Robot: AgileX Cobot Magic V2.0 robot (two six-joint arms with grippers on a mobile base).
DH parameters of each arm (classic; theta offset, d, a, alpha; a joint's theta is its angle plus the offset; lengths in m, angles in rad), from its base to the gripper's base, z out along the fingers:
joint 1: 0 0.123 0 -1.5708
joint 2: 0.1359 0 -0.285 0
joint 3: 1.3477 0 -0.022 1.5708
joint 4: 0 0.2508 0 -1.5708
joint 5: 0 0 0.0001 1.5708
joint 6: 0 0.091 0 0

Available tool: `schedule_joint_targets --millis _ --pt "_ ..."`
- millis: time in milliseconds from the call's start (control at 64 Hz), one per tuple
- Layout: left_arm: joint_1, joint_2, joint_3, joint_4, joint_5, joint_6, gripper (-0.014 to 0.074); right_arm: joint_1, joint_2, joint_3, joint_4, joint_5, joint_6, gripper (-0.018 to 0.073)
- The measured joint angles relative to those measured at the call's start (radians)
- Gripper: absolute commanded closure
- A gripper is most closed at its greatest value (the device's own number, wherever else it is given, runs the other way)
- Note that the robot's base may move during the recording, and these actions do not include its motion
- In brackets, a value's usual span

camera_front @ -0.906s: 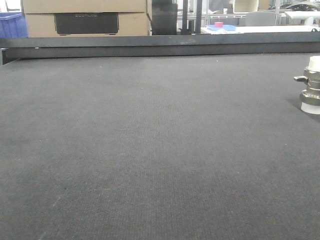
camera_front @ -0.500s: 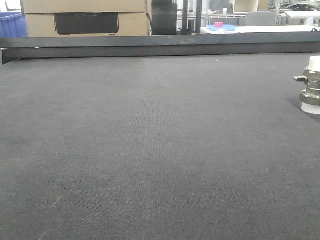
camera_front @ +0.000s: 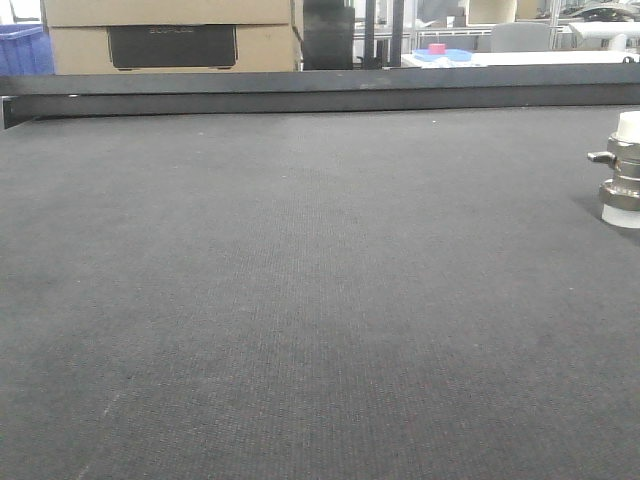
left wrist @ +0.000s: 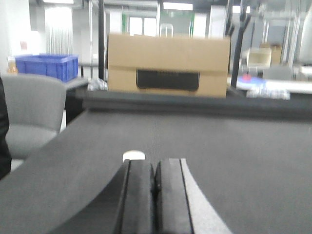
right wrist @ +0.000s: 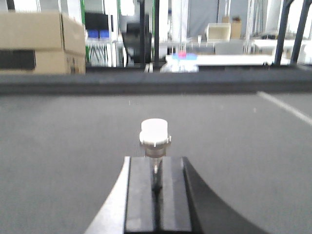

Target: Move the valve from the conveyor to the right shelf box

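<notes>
The front view cuts the valve (camera_front: 622,170) off at the right edge, upright on the conveyor (camera_front: 300,300). The right wrist view shows its cap just past the right claw (right wrist: 156,163), which is closed and empty and hides the valve's lower body. The left claw (left wrist: 154,166) is closed and empty too, with a blurred white disc (left wrist: 133,155) beyond it.

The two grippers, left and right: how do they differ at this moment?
The right gripper has the valve standing upright just beyond its tip, dead ahead; the left gripper shows only a white sliver past its tip, too hidden to name. The left gripper points at the cardboard box; for the right gripper that box sits off to the left. Both look shut, hold nothing, and sit low over the conveyor.
</notes>
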Motion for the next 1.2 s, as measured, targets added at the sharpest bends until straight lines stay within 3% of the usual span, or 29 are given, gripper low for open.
schedule_joint_targets --millis 141,297,375,469,609,719,844,969,1203 --pt "0.0 0.0 -0.009 -0.024 -0.076 0.0 0.0708 0.0 -0.001 -0.005 0.0 -0.081 0.0 0.0713" --pt "0.0 0.006 -0.158 0.024 -0.021 0.0 0.0701 0.0 -0.002 -0.137 0.0 0.0 0.0 0.0713" --pt "0.0 0.048 -0.261 0.067 0.044 0.0 0.0639 0.0 -0.002 -0.243 0.0 0.057 0.0 0.0677" --pt "0.0 0.124 -0.393 0.094 0.168 0.0 0.0485 0.0 0.036 -0.351 0.0 0.111 0.0 0.0551" --pt "0.0 0.262 -0.549 0.103 0.339 0.0 0.0225 0.0 0.151 -0.479 0.002 0.154 0.0 0.0209" --pt "0.0 0.368 -0.633 0.103 0.432 0.0 0.0102 0.0 0.254 -0.541 -0.01 0.156 0.0 -0.0017" --pt "0.0 0.462 -0.709 0.08 0.528 0.0 0.003 0.0 0.368 -0.56 -0.063 0.156 0.0 -0.0009" --pt "-0.015 0.533 -0.776 0.067 0.598 -0.007 0.0025 0.0 0.49 -0.586 -0.081 0.17 0.002 -0.0009" --pt "-0.034 0.686 -0.938 0.067 0.768 -0.015 0.0025 0.0 0.766 -0.884 -0.087 0.473 0.002 -0.0009"
